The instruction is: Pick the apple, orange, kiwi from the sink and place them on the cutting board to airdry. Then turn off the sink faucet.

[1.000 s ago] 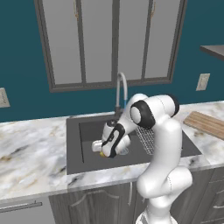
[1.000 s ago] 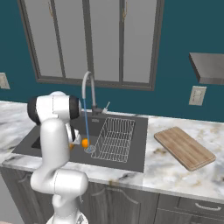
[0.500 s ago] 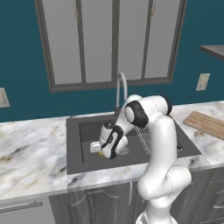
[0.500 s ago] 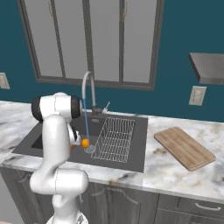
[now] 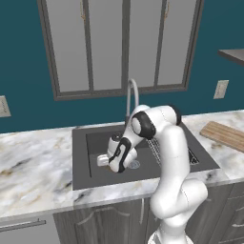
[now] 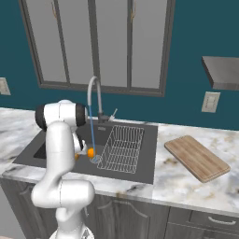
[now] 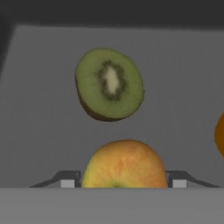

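Compared with the earlier base views, my arm is reaching lower into the sink (image 5: 81,157), my wrist having sunk toward the basin floor, and my jaws are drawing in from their widest spread.

Nearest, at the bottom centre of the hand view, the apple (image 7: 124,164) is sitting between my claw (image 7: 124,181) tips, one tip flanking it on each side. The jaws are standing partly closed around it; whether the pads are already pressing its skin I cannot tell, so I am judging this a grasp in the making, not a secured one.

Farther along the basin floor, in the upper middle of the hand view, the kiwi (image 7: 109,84) is lying with its cut green face toward me, apart from the apple. At the right edge of that view a sliver of the orange (image 7: 220,135) is showing; in the right base view it is sitting left of centre, beside the wire dish rack (image 6: 122,147).

Farthest, the sink faucet (image 6: 95,100) is rising behind the basin, a thin blue stream running from its spout. The cutting board (image 6: 197,158), at the right of the right base view, is carrying no fruit.

As I am judging it, no fruit is delivered yet: three placements and the faucet shut-off are remaining.
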